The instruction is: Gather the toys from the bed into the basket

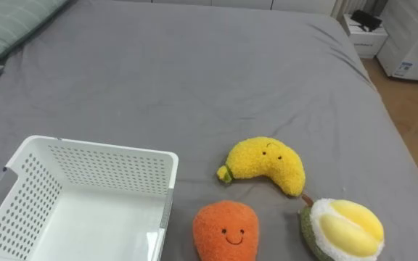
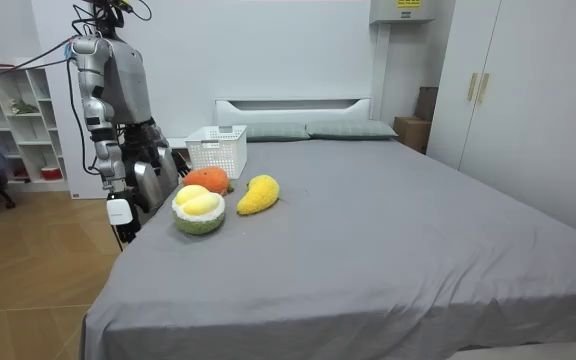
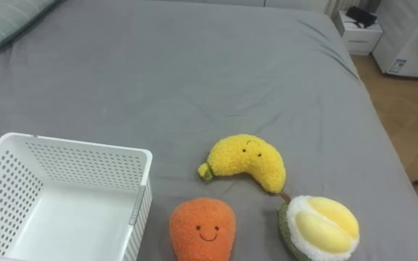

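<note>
Nothing is collected yet, by my reading. On the grey bed (image 1: 194,65), the white perforated basket (image 1: 107,170) at lower left looks empty. The plush durian (image 1: 343,228) at lower right, plush banana (image 1: 267,163) at centre and orange smiling plush (image 1: 226,232) at bottom all lie on the sheet. The right hand (image 2: 119,211) hangs at the room view's left, empty, and I cannot tell whether it is open.

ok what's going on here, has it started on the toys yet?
Not yet. The robot stands at the side of the grey bed, by the white basket, which is empty. Three plush toys lie on the bed next to the basket: a yellow banana, an orange fruit with a smiling face and a durian. In the room view its right hand hangs low by the bed's edge, touching none of them.
</note>
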Controlling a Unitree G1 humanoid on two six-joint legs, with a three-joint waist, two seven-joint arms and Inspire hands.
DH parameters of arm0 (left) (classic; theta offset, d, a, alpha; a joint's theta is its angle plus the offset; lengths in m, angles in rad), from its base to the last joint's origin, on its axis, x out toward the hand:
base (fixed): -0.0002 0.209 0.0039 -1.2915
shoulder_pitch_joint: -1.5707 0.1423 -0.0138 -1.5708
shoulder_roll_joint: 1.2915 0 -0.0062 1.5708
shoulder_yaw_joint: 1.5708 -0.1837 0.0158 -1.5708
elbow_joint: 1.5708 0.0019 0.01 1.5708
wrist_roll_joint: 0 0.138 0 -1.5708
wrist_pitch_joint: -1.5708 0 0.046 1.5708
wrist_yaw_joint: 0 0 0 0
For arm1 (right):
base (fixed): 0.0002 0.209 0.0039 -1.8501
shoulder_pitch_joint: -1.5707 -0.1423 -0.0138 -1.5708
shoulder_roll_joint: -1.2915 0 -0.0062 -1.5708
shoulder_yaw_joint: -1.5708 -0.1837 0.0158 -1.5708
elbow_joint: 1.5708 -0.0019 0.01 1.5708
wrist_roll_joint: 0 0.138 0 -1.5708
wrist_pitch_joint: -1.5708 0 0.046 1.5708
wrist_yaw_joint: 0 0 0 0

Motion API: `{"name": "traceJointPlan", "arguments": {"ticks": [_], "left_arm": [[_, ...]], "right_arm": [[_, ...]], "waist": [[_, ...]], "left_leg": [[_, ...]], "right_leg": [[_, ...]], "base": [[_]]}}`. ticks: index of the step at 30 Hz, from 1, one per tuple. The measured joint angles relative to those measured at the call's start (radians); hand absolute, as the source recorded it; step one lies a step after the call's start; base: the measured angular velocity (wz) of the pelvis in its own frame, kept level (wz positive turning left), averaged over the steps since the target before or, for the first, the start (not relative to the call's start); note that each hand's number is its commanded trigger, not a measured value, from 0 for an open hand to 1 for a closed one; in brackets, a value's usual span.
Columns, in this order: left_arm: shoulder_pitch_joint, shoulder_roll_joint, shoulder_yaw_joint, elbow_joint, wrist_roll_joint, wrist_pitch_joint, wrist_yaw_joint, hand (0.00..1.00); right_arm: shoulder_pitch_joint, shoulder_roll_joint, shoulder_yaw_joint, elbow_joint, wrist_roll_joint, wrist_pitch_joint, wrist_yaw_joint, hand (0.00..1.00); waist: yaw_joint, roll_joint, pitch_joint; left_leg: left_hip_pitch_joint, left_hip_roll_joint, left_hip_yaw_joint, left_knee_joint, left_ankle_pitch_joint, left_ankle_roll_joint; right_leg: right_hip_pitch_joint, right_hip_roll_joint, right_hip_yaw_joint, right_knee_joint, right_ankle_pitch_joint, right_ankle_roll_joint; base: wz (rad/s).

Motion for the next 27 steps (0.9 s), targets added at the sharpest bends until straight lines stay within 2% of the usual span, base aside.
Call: {"name": "traceJointPlan", "arguments": {"ticks": [11,13,21,24,27], "left_arm": [[0.0,0.0,0.004,0.0,0.0,-0.001,0.001,0.0],[0.0,0.0,0.004,0.001,0.0,-0.001,0.001,0.0],[0.001,-0.001,0.004,0.004,-0.016,0.002,-0.003,0.0],[0.005,0.0,0.027,0.004,-0.015,0.01,-0.012,0.0],[0.003,0.0,0.09,-0.001,-0.009,0.019,-0.023,0.0]], "right_arm": [[0.001,0.0,0.0,0.0,0.003,0.0,0.004,0.0],[0.001,0.0,0.0,0.0,0.004,0.0,0.004,0.0],[0.003,0.0,-0.004,0.011,0.059,0.0,-0.001,0.0],[0.019,0.003,-0.057,0.009,0.096,0.005,-0.012,0.0],[0.033,0.001,-0.14,0.01,0.123,0.007,-0.025,0.0]], "waist": [[0.001,0.001,0.0005],[0.001,-0.004,0.0042],[-0.007,-0.008,0.0051],[-0.021,-0.012,0.003],[-0.029,-0.019,-0.002]], "left_leg": [[0.001,0.001,0.003,0.0,0.0,0.0],[0.001,0.001,0.003,0.0,0.0,0.0],[0.006,0.0,0.002,-0.002,0.0,0.0],[0.013,0.0,0.001,-0.005,0.0,0.0],[0.015,0.0,0.002,-0.005,0.0,0.0]], "right_leg": [[0.001,0.0,0.002,-0.001,0.0,0.0],[0.001,0.0,0.001,-0.001,0.0,0.0],[0.005,0.0,0.0,-0.002,0.0,0.0],[0.012,0.0,0.0,-0.001,0.0,0.0],[0.011,0.001,0.003,-0.001,0.0,0.0]], "base": [[0.0],[0.0],[0.0],[0.0],[0.0]]}}
